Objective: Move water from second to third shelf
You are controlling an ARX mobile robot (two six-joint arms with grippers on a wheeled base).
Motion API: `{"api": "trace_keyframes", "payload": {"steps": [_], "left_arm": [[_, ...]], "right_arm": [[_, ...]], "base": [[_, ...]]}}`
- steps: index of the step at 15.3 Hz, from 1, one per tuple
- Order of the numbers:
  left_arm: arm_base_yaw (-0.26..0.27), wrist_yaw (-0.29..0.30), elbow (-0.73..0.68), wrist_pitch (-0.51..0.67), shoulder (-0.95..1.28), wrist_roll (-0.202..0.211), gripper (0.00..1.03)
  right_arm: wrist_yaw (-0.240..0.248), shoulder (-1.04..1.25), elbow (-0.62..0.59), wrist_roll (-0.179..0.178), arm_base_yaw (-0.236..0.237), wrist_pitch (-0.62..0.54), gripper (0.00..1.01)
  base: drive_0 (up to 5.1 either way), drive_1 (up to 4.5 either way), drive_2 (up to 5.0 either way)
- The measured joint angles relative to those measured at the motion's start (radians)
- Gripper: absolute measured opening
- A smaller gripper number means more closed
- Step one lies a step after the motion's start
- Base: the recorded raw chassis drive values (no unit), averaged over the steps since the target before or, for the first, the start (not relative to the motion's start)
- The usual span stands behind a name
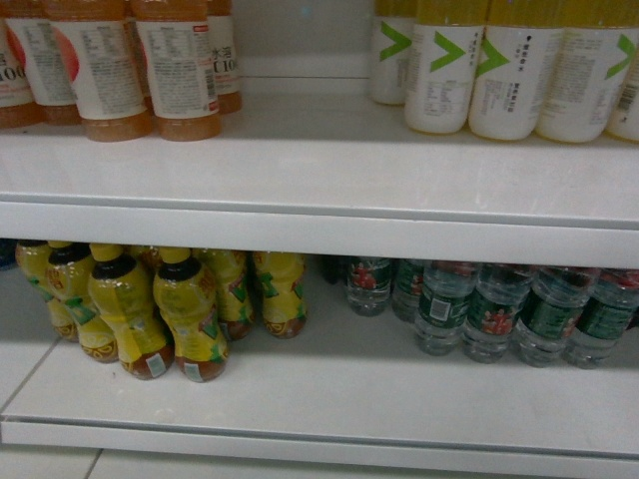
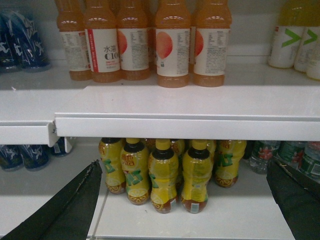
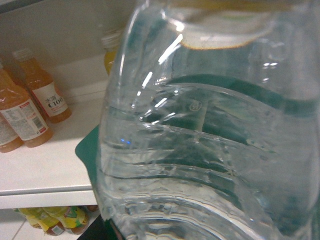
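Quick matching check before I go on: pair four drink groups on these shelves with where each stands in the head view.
Things:
1. orange drinks with white labels
2. yellow drinks with green chevrons
3. yellow-wrapped tea bottles
4. water bottles with green labels

Places:
A. lower shelf, right
B. upper shelf, left
C. lower shelf, left
D. upper shelf, right

Pairs: 1-B, 2-D, 3-C, 4-A
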State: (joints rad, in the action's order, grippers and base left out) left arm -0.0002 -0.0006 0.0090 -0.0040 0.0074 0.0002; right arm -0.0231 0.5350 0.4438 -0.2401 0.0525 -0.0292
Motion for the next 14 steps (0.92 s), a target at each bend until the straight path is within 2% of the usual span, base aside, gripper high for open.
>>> {"api": "trace_keyframes", "payload": {"steps": [14], "left_arm": [[0.0,0.0,0.0,0.001,0.0,0.0,0.98]], "right_arm": [[0.0,0.0,0.0,0.0,-0.001,0.001,0.42]], "base": [[-4.5,2.22,2.2]]}}
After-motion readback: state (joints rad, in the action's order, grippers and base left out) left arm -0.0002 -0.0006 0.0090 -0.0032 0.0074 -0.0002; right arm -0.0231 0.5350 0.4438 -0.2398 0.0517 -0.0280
